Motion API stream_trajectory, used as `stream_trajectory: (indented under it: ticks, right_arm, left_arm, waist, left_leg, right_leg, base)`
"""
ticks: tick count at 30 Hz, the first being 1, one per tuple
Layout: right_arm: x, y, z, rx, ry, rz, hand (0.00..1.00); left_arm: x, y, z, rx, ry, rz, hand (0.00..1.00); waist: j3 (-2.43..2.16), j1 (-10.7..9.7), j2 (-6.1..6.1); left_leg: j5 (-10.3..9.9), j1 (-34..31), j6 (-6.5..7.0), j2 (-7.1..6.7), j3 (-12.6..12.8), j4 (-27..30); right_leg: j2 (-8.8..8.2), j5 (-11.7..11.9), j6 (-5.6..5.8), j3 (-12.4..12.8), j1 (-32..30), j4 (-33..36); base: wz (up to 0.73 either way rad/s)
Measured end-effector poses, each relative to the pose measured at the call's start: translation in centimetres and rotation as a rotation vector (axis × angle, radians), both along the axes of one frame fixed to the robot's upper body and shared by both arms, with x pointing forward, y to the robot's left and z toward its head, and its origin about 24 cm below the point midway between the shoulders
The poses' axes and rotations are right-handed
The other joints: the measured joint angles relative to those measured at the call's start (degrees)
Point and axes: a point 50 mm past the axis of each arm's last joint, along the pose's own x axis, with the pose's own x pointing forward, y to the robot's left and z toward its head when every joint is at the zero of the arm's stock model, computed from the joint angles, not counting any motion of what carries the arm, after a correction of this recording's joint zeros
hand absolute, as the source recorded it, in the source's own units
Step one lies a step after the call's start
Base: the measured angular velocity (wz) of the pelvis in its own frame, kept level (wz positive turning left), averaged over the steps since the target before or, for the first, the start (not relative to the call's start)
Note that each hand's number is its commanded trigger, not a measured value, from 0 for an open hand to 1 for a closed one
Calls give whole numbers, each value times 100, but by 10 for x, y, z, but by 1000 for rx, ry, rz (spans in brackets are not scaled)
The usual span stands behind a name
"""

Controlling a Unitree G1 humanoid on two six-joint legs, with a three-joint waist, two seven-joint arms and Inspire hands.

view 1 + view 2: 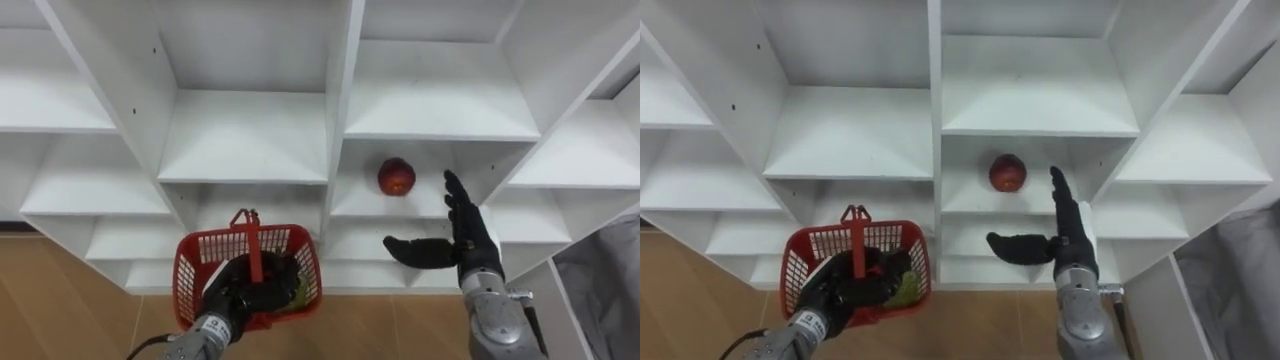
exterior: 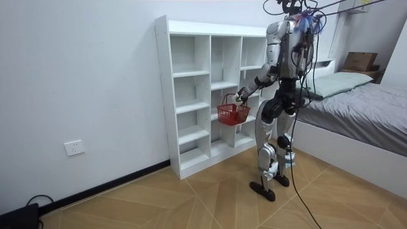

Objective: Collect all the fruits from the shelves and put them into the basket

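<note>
A red apple [image 1: 396, 176] lies on a middle shelf of the white closet [image 1: 250, 140], in the compartment right of the centre divider. My right hand [image 1: 465, 235] is open with straight fingers and the thumb spread out. It hovers in front of the shelf, just below and right of the apple, not touching it. My left hand [image 1: 235, 295] is shut on the handle of a red plastic basket [image 1: 190, 265], which hangs in front of the lower shelves. Something green and yellow [image 1: 297, 290] lies inside the basket. In the room view I stand facing the closet [image 2: 191, 95] with the basket [image 2: 233, 113] held out.
The other closet compartments in view hold nothing. A bed with grey bedding [image 2: 362, 108] stands behind me at the room view's right. Wooden floor [image 2: 191, 197] lies around the closet's foot.
</note>
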Motion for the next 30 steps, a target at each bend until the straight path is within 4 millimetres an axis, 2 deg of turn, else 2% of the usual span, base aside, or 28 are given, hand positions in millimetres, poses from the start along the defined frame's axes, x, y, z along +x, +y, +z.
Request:
stream_trajectory:
  ticks: [4,6,10,11,13,16,19,26,30]
  right_arm:
    - [19,-20,11,0,-27,-56,0]
    - [31,-24,17,-18,-35,-56,0]
    - [42,-32,19,-52,-13,-40,0]
    - [44,-38,19,-69,4,-44,0]
    - [47,-44,21,-85,14,-46,0]
    - [54,-45,26,-90,1,-29,0]
    - [60,-45,30,-91,5,-19,0]
    - [71,-59,42,-139,-4,-45,0]
    - [79,-58,52,-171,-28,-30,0]
  left_arm:
    - [-1,6,-1,7,12,1,100]
    - [-1,11,-1,14,17,5,100]
    - [-2,12,-2,53,18,-44,100]
    - [-2,13,-2,68,23,-67,100]
    - [-4,14,-4,68,36,-76,100]
    - [-4,18,-5,79,49,-79,100]
    - [-5,20,-5,80,60,-80,100]
    - [0,19,-3,76,50,-94,100]
    - [0,19,-4,77,58,-95,100]
  waist:
    - [20,110,-35]
    - [62,116,-104]
    - [68,140,-167]
    - [65,238,-175]
    - [71,269,-186]
    - [105,294,-251]
    - [116,313,-296]
    - [131,392,-265]
    - [132,407,-231]
  left_leg:
    - [1,-215,1,3,-58,105]
    - [1,-297,-1,2,-99,150]
    - [6,-501,-8,4,-199,212]
    - [6,-552,-8,3,-199,226]
    - [6,-638,-7,-6,-209,267]
    - [6,-780,-6,-2,-227,304]
    - [5,-955,-5,-6,-290,415]
    - [0,-1284,-1,-8,-425,635]
    - [-5,-1330,5,-7,-421,674]
  right_leg:
    - [-13,-4,-10,-65,-189,92]
    - [-15,-42,-35,-102,-262,168]
    - [-23,-44,-43,-192,-415,184]
    - [-30,-45,-44,-201,-464,199]
    - [-57,-67,-43,-235,-551,273]
    - [-65,-67,-44,-299,-660,281]
    - [-73,-66,-45,-333,-781,311]
    - [-102,-63,-52,-463,-1006,448]
    - [-109,-58,-70,-471,-1046,477]
  base:
    - [7]
    - [12]
    - [13]
    - [3]
    - [4]
    - [7]
    - [8]
    - [11]
    - [-1]
